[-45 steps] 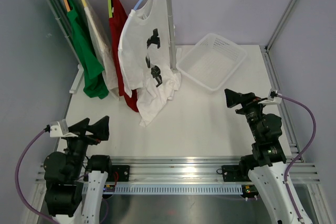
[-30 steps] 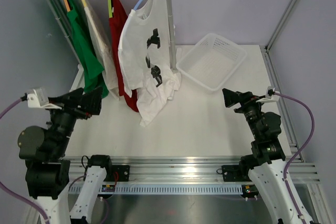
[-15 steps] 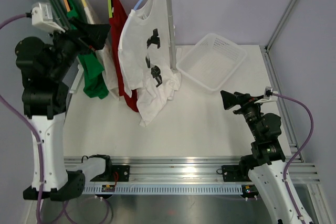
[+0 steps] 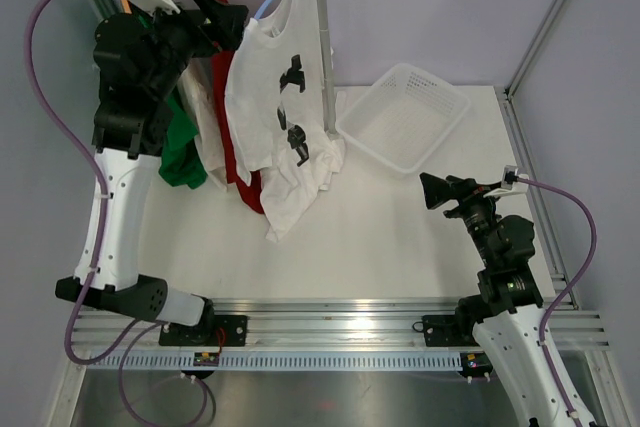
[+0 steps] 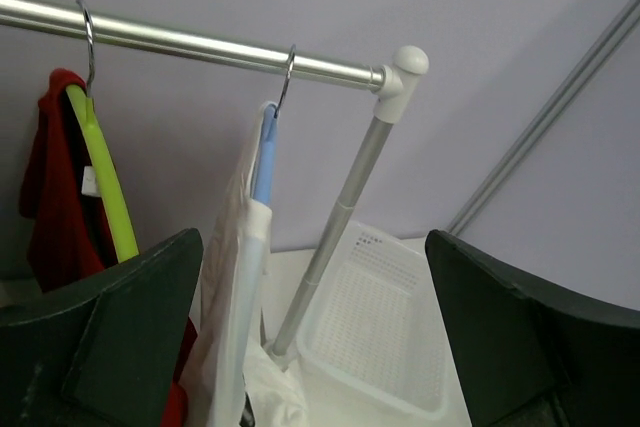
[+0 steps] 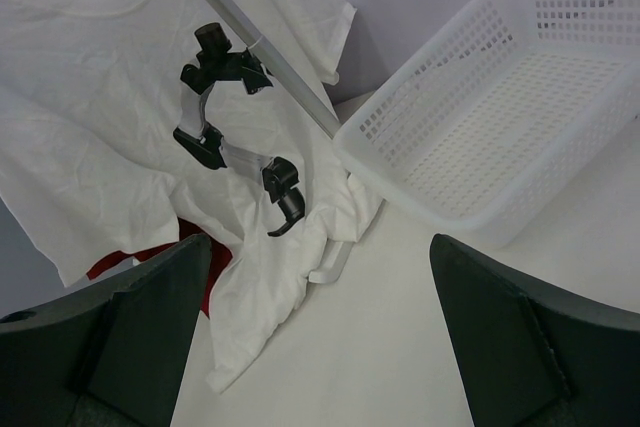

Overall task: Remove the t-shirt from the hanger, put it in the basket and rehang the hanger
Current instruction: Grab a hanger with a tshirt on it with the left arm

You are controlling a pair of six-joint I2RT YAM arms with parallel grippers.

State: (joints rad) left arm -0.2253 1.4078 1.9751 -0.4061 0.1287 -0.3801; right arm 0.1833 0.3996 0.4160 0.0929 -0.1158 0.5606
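- The left arm (image 4: 112,187) stands stretched tall over the far left corner of the worktop (image 4: 380,237), wrist bent forward.
- The left pincer (image 4: 232,22) points rightward, jaws wide apart, empty.
- The right arm (image 4: 505,277) crouches low over the worktop's near right side.
- The right pincer (image 4: 428,192) gapes wide, holding nothing.

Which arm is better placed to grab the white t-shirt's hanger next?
Likely left. The left gripper, open, is at the rail beside the blue hanger holding the white t-shirt; the right gripper sits low, open, near the basket.

Arm hardware, both units
Left arm (image 4: 112,202) and right arm (image 4: 508,282): white link shells, black joint housings, dark wedge-shaped fingers (image 5: 110,337) (matte finish), a purple cable (image 4: 596,247) looping to each wrist.
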